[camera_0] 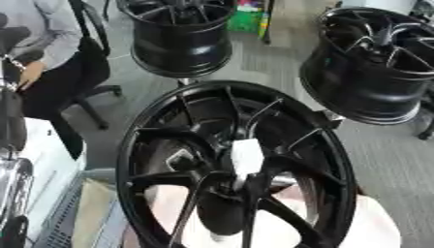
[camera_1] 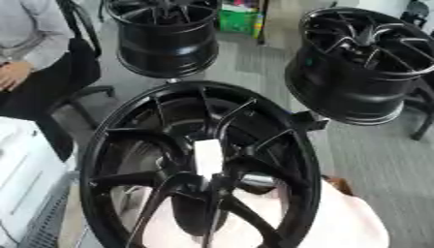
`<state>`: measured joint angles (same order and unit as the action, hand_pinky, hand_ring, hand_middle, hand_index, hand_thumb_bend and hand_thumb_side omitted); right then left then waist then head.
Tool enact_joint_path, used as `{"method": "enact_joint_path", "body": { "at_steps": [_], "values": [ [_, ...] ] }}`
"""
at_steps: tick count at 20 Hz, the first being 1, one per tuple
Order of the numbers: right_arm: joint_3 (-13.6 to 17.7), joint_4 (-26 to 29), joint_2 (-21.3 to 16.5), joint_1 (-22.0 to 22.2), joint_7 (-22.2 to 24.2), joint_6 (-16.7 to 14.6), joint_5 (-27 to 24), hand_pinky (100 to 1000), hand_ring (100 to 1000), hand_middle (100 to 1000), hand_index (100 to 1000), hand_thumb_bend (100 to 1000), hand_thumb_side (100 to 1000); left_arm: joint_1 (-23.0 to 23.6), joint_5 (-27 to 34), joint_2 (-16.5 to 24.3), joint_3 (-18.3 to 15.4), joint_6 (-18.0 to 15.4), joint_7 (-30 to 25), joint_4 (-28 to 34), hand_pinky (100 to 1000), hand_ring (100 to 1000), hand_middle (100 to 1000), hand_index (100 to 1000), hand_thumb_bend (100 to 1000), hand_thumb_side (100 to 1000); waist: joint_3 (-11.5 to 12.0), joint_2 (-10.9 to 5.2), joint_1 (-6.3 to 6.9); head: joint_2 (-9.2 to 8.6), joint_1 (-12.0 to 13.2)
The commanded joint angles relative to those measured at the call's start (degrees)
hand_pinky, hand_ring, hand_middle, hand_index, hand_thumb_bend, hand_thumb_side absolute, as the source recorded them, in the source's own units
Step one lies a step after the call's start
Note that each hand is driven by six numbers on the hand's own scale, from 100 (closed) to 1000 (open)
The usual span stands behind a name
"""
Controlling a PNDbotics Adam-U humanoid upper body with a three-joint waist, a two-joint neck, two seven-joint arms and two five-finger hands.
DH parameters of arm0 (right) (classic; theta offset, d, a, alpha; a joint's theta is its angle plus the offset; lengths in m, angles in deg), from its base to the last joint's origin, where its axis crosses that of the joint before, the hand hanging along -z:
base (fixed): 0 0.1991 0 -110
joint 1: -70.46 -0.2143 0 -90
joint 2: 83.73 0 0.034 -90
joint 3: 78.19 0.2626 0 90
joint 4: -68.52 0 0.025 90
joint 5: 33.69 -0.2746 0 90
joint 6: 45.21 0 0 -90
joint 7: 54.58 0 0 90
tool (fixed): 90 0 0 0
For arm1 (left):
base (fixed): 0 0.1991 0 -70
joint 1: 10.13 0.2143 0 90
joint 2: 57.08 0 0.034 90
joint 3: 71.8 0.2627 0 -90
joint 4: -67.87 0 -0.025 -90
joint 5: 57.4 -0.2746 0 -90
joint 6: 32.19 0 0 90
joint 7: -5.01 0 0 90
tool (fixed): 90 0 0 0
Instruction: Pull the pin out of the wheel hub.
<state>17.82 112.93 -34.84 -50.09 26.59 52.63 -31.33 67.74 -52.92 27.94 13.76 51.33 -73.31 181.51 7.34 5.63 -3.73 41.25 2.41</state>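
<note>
**A:** Anyone able to pick out a hand? All I get is the left arm (camera_0: 10, 116), a black and silver strip sliced off by the left edge. Can't tell where the hand is on it, let alone the fingers.

**B:** Same here. Right of that arm, the wheel (camera_0: 127, 164) loses its bottom rim to the lower edge. The white pin (camera_0: 247, 157) is a blur, with its lower end hidden among the spokes.

**A:** And the pale stuff (camera_1: 339, 223) behind the spokes?

**B:** No idea what that is. Further off, the left back wheel (camera_0: 182, 43) is cut by the top edge, and the right back wheel (camera_1: 356, 82) by the right edge.
</note>
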Motion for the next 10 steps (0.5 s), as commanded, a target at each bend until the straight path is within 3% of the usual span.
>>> {"method": "enact_joint_path", "body": {
  "at_steps": [1,10],
  "values": [
    [0.98,3.98,-2.57,0.15,0.03,-0.33,-3.23,764,756,733,747,100,537,-0.57,0.1,0.65,-0.21,-0.02,-0.01,0.95,767,872,670,842,100,699,-0.17,-0.76,0.03,-0.29,0.29],
    [2.42,17.32,-4.9,3.97,-0.84,-7.86,-11.62,759,755,731,745,100,421,-0.73,-0.2,1.18,-0.39,-0.51,0.27,0.95,767,871,671,842,100,696,-0.51,-0.77,0.14,0.11,0.98]
  ]
}}
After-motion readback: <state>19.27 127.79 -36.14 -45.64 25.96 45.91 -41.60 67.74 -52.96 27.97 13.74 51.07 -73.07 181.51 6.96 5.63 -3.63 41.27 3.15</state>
